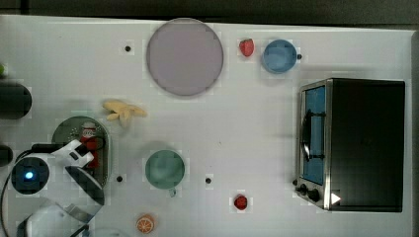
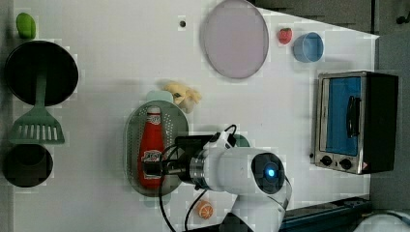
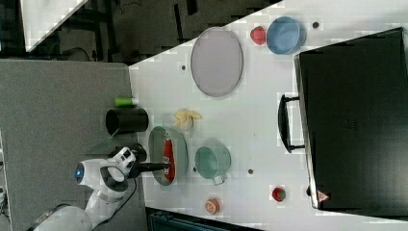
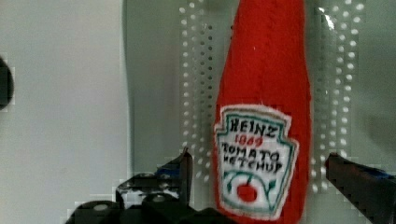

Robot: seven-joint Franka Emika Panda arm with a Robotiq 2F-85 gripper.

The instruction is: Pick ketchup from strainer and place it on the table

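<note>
Claw poised over the ketchup, bottle not yet lifted from the strainer.

The ketchup (image 4: 264,121), a red Heinz bottle with a white label, lies flat along the pale green strainer (image 4: 154,93), which sits low and left of centre in the left view. Nothing of the task looks done: the bottle (image 2: 151,147) still rests in the basket (image 2: 133,145), and the grasp, the lift and the setting down on the white counter (image 1: 247,123) all remain. The claw (image 4: 259,170) stands wide, one finger on each side of the bottle's labelled lower body with a gap at both, touching neither as far as the wrist view shows. In the top view, the arm's wrist covers part of the bottle (image 1: 90,136) at the lower left of the frame, between a black pot and a green cup (image 1: 164,169).
</note>
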